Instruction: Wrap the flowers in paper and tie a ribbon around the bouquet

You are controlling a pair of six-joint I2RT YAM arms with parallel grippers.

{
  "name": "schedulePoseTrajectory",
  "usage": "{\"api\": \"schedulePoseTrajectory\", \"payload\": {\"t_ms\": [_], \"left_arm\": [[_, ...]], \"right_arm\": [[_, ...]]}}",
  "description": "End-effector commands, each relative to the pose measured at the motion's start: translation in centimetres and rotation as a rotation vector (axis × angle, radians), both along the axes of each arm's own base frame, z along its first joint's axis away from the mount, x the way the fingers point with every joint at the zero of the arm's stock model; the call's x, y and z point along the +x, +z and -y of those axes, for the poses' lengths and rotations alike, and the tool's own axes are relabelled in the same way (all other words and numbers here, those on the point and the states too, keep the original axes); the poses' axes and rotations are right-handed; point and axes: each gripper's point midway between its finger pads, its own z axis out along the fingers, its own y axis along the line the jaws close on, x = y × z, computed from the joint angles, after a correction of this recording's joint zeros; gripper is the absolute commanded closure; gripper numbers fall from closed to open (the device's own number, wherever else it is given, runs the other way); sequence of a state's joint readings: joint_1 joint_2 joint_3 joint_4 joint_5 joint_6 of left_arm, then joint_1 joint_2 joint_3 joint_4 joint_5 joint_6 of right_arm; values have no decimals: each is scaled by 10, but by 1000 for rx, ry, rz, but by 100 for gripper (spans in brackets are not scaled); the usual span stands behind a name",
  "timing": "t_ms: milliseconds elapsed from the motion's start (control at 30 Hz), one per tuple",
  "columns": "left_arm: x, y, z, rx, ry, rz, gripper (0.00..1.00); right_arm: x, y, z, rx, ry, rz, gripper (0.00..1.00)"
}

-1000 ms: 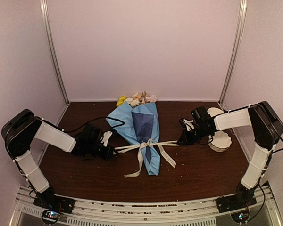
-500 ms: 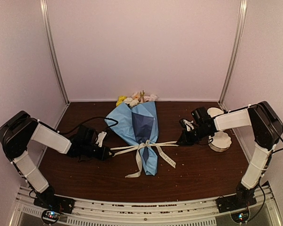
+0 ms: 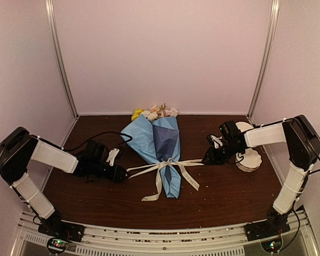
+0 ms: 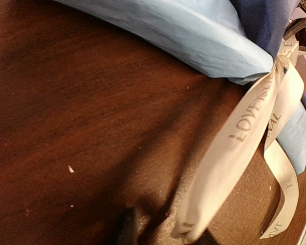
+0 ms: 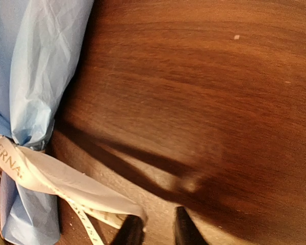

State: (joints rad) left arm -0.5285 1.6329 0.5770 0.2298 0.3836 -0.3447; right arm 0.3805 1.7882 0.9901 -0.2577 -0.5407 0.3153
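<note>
The bouquet [image 3: 162, 143] lies mid-table, a cone of light and dark blue paper [image 4: 183, 35] with the flowers [image 3: 154, 112] at its far end. The cream ribbon [image 3: 168, 162] is knotted round its narrow part, with tails trailing toward the near edge. My left gripper [image 3: 120, 174] sits left of the knot, low over the table. Its jaws [image 4: 166, 234] stand apart, and the bow's left loop lies loose beside one finger. On the right, my right gripper [image 3: 207, 159] is slightly open [image 5: 155, 232]. The bow's right loop [image 5: 66, 178] touches one fingertip [image 5: 130, 229].
Separate white bowls [image 3: 249, 157] stand just to the right of the right gripper. A black cable [image 3: 104, 136] loops over the table behind the left gripper. White walls and metal corner posts close in the brown table [image 3: 224, 197].
Both grippers were shut on the bow's loops and pulling outward. Their jaws have now parted and the loops lie loose. The left arm drew further left.
</note>
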Motion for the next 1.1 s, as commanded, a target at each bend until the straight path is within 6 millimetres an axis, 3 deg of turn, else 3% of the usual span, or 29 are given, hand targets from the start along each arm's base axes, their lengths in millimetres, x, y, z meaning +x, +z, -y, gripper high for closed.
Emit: {"api": "schedulePoseTrajectory", "payload": {"t_ms": [0, 33, 67, 267, 433, 533, 633, 700, 867, 967, 1067], "left_arm": [[-16, 6, -4, 114, -69, 10, 9], [-18, 20, 4, 97, -106, 43, 3], [-19, 34, 11, 86, -135, 77, 2], [-28, 131, 22, 39, -231, 300, 2], [-31, 200, 14, 16, -236, 469, 2], [-16, 230, -4, 64, -109, 531, 2], [9, 251, -39, 112, 118, 568, 2], [26, 254, -71, 133, 284, 574, 2], [52, 212, -169, 281, 733, 517, 2], [52, 189, -217, 364, 944, 486, 2], [41, 184, -254, 471, 1127, 542, 2]], "right_arm": [[11, 45, 16, 28, -51, 116, 36], [13, 62, 15, 54, -60, 152, 12], [15, 79, 15, 69, -69, 192, 1], [24, 186, 32, 71, -129, 483, 0], [18, 249, 46, 78, -169, 676, 0], [11, 282, 60, 81, -221, 795, 0], [5, 304, 83, 42, -317, 907, 0], [5, 309, 106, -13, -416, 964, 0], [17, 281, 158, -176, -629, 975, 0], [25, 253, 178, -212, -707, 933, 0], [32, 223, 196, -289, -791, 889, 0]]}}
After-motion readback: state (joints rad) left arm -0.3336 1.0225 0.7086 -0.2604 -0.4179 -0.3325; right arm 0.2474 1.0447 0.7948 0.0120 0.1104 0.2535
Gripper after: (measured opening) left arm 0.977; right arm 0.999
